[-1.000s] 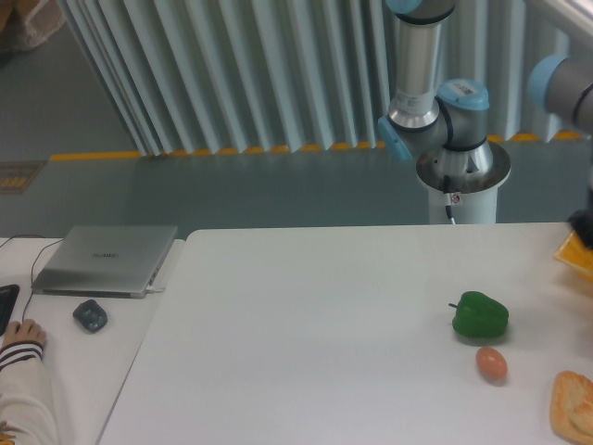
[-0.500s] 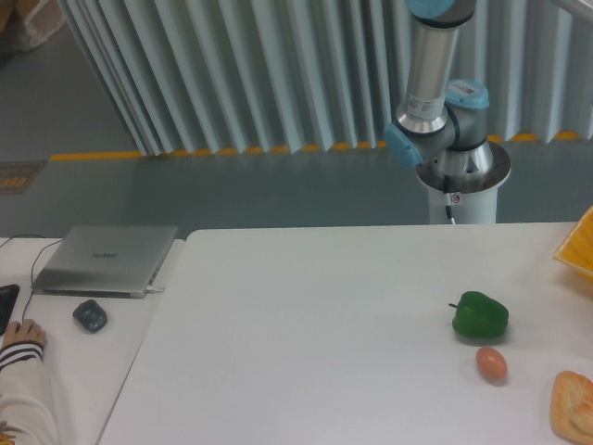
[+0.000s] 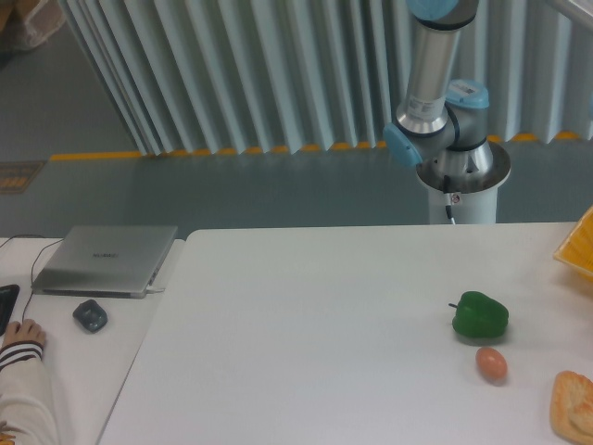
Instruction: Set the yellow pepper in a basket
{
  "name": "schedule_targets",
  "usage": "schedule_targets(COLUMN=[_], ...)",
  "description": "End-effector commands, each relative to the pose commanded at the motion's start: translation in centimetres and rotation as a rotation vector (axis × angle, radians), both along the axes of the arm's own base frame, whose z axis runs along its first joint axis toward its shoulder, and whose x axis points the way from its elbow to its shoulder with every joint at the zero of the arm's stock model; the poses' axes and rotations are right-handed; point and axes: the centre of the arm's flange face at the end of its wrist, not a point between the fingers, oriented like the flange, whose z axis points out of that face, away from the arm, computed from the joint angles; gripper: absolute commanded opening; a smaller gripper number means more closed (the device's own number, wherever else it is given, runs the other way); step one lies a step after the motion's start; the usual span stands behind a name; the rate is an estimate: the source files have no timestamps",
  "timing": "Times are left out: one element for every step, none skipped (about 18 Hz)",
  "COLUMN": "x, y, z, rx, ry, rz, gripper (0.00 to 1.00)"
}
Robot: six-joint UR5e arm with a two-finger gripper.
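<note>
The yellow pepper is out of view. My gripper does not show in the frame; the arm's base and lower links (image 3: 435, 111) stand behind the table, rising out of the top edge. A corner of a yellow-orange basket (image 3: 580, 247) pokes in at the right edge of the table, and its inside is hidden.
A green pepper (image 3: 480, 315) lies on the white table (image 3: 306, 334) at the right, with a small orange egg-shaped item (image 3: 491, 362) in front of it and a tan bread-like lump (image 3: 574, 405) at the lower right corner. On the left are a laptop (image 3: 107, 260), a mouse (image 3: 90, 315) and a person's hand (image 3: 20, 334).
A second ago a dark gripper part sat at the right edge by the basket, and an arm link showed at top right. The gripper part has left the frame, and the arm's lower link has tilted.
</note>
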Motion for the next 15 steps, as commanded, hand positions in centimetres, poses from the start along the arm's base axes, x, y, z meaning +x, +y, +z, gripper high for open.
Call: schedule_targets(x=[1.0,2.2,2.8,3.3,3.4,3.3,3.0,2.8,2.6,2.8,2.7,2.8,2.8,2.8,2.8], y=[0.7,1.7,2.5,3.0,3.3,3.4,3.7,3.8,4.0,4.3,4.3,4.4,4.4,4.4,4.4], z=[0.7,1.2,1.5,1.8,2.0,2.0,2.4,2.5,2.1,1.9,1.9,1.8,1.9,1.9,1.9], rx=[0.018,0.031,0.041,0.056,0.073,0.084,0.09,0.079,0.06,0.058,0.057,0.056,0.057,0.057,0.057], ry=[-0.012,-0.021,-0.023,-0.025,-0.037,-0.051,-0.053,-0.072,-0.098,-0.101,-0.101,-0.102,-0.101,-0.101,-0.101], rz=[-0.015,-0.033,-0.048,-0.06,-0.065,-0.067,-0.07,-0.072,-0.073,-0.076,-0.074,-0.074,-0.074,-0.073,-0.073], gripper=[1.0,1.0,1.0,1.0,1.0,1.0,1.0,1.0,1.0,1.0,1.0,1.0,1.0,1.0,1.0])
